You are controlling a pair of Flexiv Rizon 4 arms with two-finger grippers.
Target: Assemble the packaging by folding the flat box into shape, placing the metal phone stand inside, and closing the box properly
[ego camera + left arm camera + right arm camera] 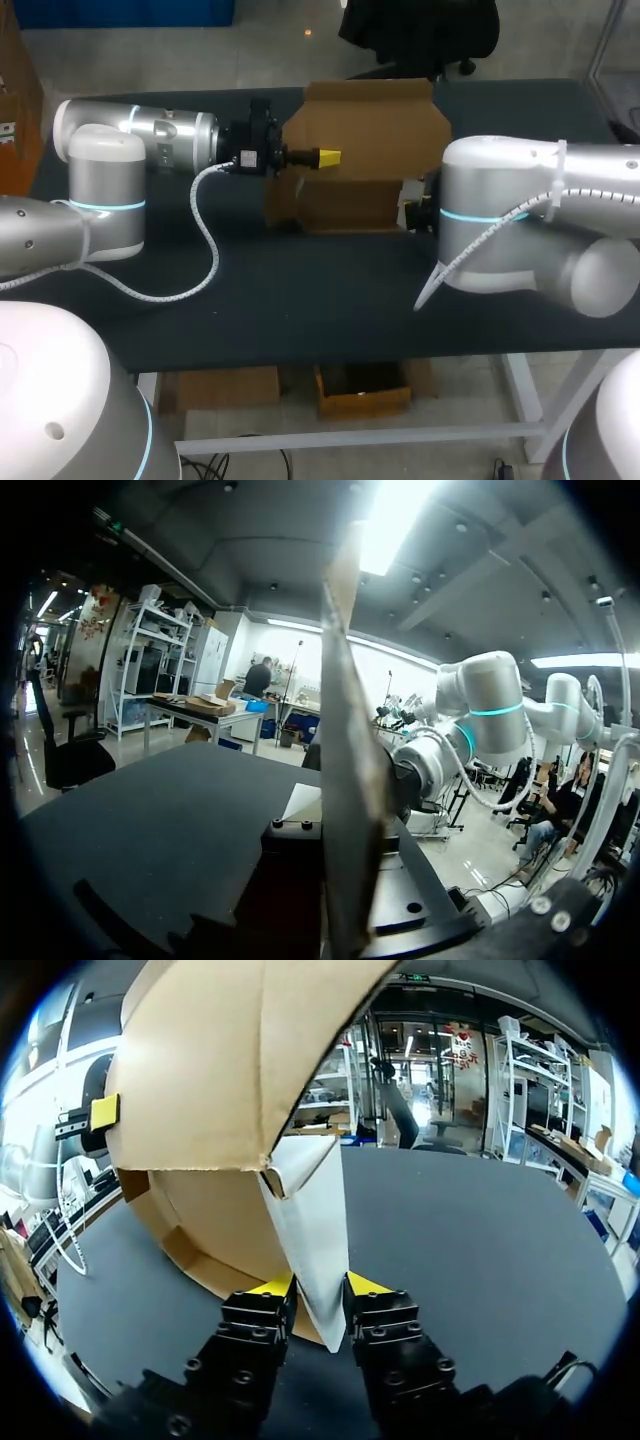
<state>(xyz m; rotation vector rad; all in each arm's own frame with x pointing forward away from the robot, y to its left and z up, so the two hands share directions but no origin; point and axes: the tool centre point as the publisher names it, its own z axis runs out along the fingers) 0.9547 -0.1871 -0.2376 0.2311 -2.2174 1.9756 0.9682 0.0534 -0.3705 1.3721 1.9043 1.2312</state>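
Observation:
The brown cardboard box [365,150] stands partly folded at the back middle of the black table. My left gripper [326,157] comes in from the left, its yellow tips shut on the edge of the box's large raised panel. In the left wrist view that panel [345,780] rises edge-on straight out of the gripper. My right gripper [318,1286] is part open around a white-faced side flap [310,1240] of the box, with a yellow tip on each side. In the head view my right arm's bulk [520,210] hides only part of that gripper. The metal phone stand is not visible in any view.
The left arm's white cable [205,245] loops down onto the table [300,300] in front of the box. My right arm's elbow hangs over the table's right half. Bare black tabletop lies in front of the box and to its right [480,1230].

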